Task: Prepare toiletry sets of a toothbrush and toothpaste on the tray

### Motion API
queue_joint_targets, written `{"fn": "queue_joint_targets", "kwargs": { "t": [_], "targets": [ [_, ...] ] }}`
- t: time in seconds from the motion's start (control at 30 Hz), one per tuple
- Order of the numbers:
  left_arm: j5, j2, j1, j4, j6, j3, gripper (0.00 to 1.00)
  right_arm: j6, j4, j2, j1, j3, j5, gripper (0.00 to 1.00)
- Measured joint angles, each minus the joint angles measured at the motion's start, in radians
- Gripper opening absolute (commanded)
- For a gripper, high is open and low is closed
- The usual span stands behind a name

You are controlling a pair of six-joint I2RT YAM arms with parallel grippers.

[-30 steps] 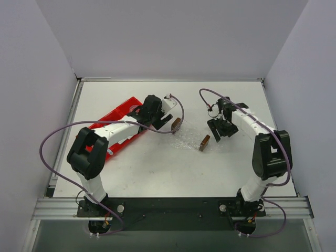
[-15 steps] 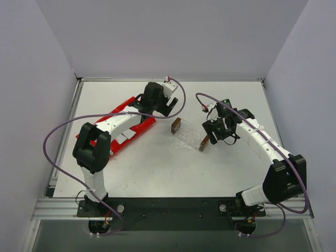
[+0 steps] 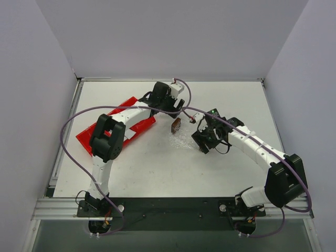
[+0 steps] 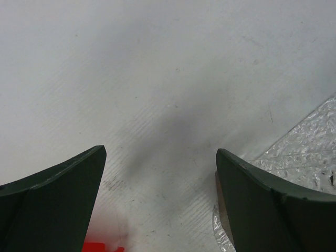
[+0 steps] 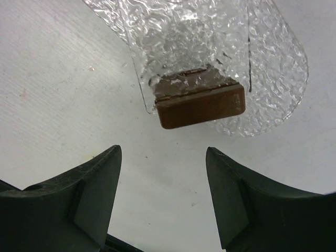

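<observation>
A small clear rack of textured plastic (image 3: pixel 185 137) with brown ends lies mid-table. Its far brown end (image 3: pixel 176 125) shows in the top view. My left gripper (image 3: pixel 169 109) is open and empty just behind that end. In the left wrist view (image 4: pixel 160 151) the jaws stand wide over bare table, with clear plastic (image 4: pixel 304 149) at the right finger. My right gripper (image 3: pixel 201 142) is open and empty over the rack's near end. The right wrist view (image 5: pixel 163 149) shows the brown end block (image 5: pixel 202 107) just ahead. I cannot tell the tray from the rack's plastic (image 5: pixel 210 37). No toothbrush shows.
A red compartmented bin (image 3: pixel 92 137) lies at the left under my left arm, with pale flat pieces (image 3: pixel 140 126) in it, too small to name. Its corner shows in the left wrist view (image 4: pixel 102 245). Grey walls enclose the table on three sides.
My left gripper has swung right from over the red bin to the rack's far brown end. My right gripper has moved left and nearer, and now covers the rack's near end.
</observation>
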Motion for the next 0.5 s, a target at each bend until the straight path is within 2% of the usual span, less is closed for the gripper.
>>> {"fn": "queue_joint_targets", "kwargs": {
  "t": [0.27, 0.5],
  "targets": [
    [0.066, 0.047, 0.000, -0.031, -0.010, 0.058, 0.97, -0.008, 0.054, 0.036, 0.079, 0.000, 0.079, 0.60],
    [0.087, 0.047, 0.000, -0.045, -0.005, 0.054, 0.97, -0.014, 0.070, 0.076, 0.089, 0.000, 0.165, 0.59]
  ]
}}
